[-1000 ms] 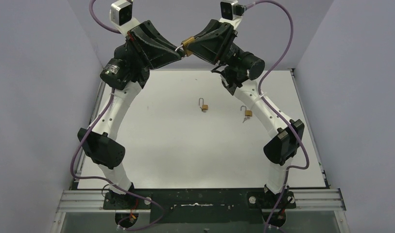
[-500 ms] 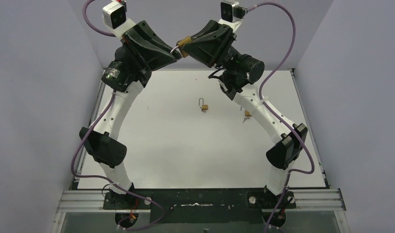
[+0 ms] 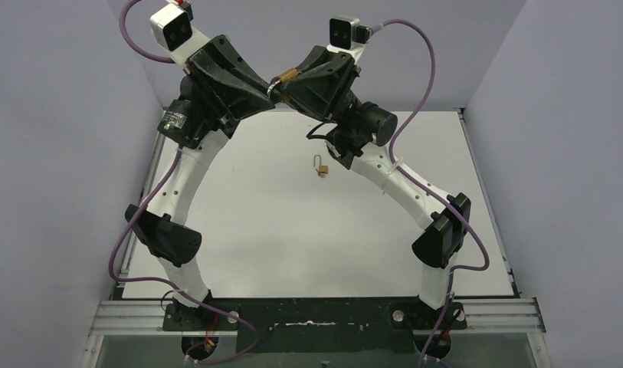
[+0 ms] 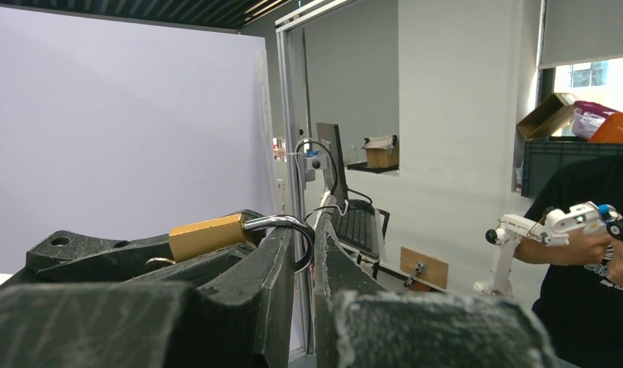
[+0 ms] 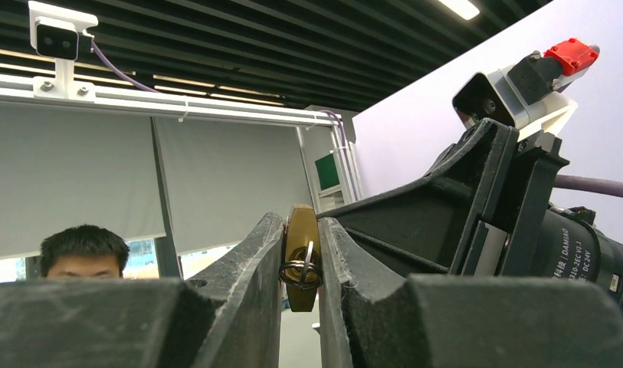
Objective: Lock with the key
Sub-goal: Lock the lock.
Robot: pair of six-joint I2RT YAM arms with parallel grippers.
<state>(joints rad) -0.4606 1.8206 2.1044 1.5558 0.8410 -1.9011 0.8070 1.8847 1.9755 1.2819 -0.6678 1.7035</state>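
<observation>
A brass padlock (image 3: pixel 286 74) is held in the air, high over the far side of the table, between both grippers. My right gripper (image 3: pixel 287 82) is shut on its brass body (image 5: pixel 301 249). A key with a small wire ring (image 5: pixel 300 271) sits in the keyhole facing the right wrist camera. My left gripper (image 3: pixel 270 88) comes in from the left and is shut on the steel shackle (image 4: pixel 294 230), with the brass body (image 4: pixel 205 236) sticking out to its right. In the wrist views the left gripper (image 4: pixel 309 239) and right gripper (image 5: pixel 301 224) both have their jaws nearly together.
A second small brass padlock (image 3: pixel 321 167) with its shackle up lies on the white table (image 3: pixel 277 230) below the grippers. The right arm's forearm (image 3: pixel 392 180) stretches over the table's right middle. Grey walls stand on the left, right and back.
Both grippers have moved left and slightly up together, holding the padlock. The right arm has swung left and now covers a padlock that showed at the table's right middle.
</observation>
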